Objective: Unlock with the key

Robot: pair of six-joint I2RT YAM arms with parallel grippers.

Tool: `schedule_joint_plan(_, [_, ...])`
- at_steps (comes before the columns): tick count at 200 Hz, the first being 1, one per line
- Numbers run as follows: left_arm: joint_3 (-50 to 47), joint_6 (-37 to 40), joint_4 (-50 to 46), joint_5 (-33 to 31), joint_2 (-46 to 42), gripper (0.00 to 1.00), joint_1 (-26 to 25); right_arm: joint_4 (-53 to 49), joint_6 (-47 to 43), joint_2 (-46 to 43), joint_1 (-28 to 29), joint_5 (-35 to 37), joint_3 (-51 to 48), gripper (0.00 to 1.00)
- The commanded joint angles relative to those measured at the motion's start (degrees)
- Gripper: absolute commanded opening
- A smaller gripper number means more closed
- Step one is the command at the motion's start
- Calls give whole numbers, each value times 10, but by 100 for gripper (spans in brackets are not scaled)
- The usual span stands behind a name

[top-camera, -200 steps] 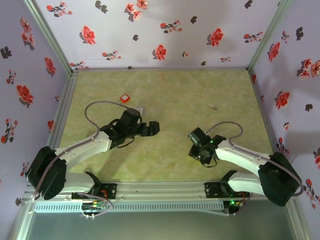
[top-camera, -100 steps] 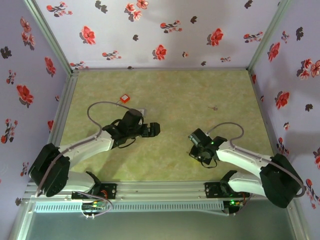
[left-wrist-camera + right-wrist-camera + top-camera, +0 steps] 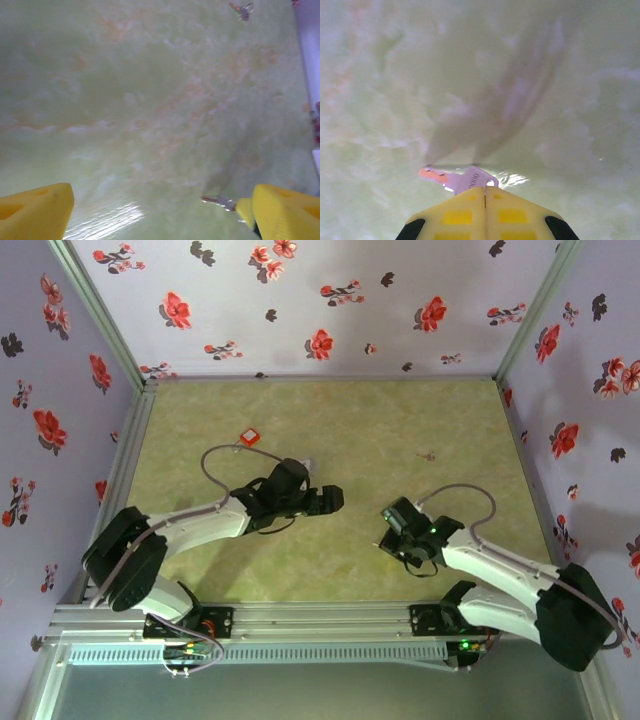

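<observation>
My right gripper [image 3: 485, 189] is shut on the key [image 3: 466, 179], a small metal key whose orange-lit blade sticks out to the left, just above the mat. In the top view the right gripper [image 3: 386, 538] hangs low at centre right. My left gripper [image 3: 335, 500] points toward it from the left, a short gap away. The left gripper [image 3: 162, 202] is open, its yellow fingers [image 3: 35, 212] wide apart with bare mat between them. A thin metal tip [image 3: 219, 201] shows beside its right finger. The small red padlock [image 3: 249, 438] lies at the back left, far from both grippers.
A second small key [image 3: 428, 454] [image 3: 242, 9] lies on the green mat [image 3: 350, 420] at the back right. A small pale grey object [image 3: 305, 462] sits just behind the left wrist. Flowered walls enclose the mat on three sides.
The left arm has reached to the right, bringing its open gripper closer to the right gripper. The right gripper has stayed in nearly the same place and closed on the key.
</observation>
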Motion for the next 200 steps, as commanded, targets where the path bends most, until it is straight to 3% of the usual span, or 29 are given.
schedule_joint_plan(1, [-1,-128,125,63,27,89,-7,16,-11,-30,5,33,36,0])
schedule_joint_plan(54, [-49,-353,351,87,83,84,-17,54,-34,-44,4,52,94,0])
schedule_joint_plan(120, [-49,-491,374,86,95,84,-36,143,-49,-53,4,55,104,0])
schedule_joint_plan(200, [-50,-578,448,103,135,86,-39,276,-49,-62,9,4,72,0])
